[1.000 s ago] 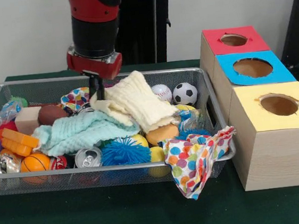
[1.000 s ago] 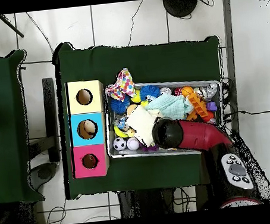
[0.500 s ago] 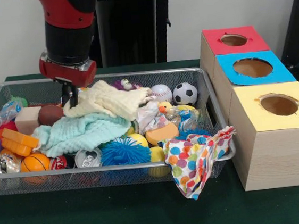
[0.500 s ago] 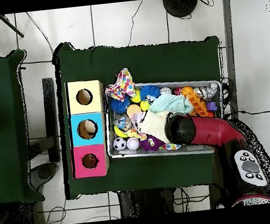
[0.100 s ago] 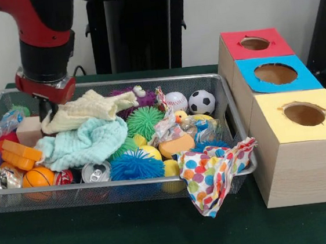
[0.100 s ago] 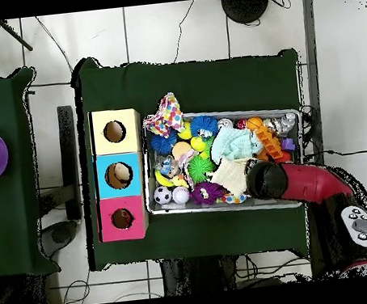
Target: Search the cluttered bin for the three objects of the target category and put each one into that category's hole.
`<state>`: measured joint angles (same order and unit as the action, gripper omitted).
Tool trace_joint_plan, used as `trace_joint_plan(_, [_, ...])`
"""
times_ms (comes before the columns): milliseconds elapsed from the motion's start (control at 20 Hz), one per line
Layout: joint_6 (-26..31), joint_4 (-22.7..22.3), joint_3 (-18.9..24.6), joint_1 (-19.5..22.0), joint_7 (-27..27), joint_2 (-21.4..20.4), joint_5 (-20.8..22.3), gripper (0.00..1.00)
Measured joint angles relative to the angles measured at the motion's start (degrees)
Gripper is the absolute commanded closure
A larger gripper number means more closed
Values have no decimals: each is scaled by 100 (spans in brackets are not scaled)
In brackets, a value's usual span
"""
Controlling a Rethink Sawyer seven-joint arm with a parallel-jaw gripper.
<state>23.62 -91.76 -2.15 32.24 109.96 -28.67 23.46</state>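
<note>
The gripper (image 5: 46,108), its fingers closed on the cream cloth (image 5: 86,109) at the wire bin's (image 5: 129,191) left end, should carry it well aside and low, so the uncovered green spiky ball (image 5: 145,121) stays reachable.

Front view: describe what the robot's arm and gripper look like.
The arm is a thick round tube with a glossy red shell, then a black cylindrical wrist section and a red collar with a silvery rim beneath it. The gripper below is small, dark and narrow. No cables or markings show.
</note>
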Motion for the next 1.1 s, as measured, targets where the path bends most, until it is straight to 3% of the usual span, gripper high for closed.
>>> trace_joint_plan(500, [5,-317,658,562,0,-299,4,0])
trace_joint_plan(650, [69,-440,803,523,0,-497,-94,0])
trace_joint_plan(1100, [709,-605,846,-223,0,-1041,-673,0])
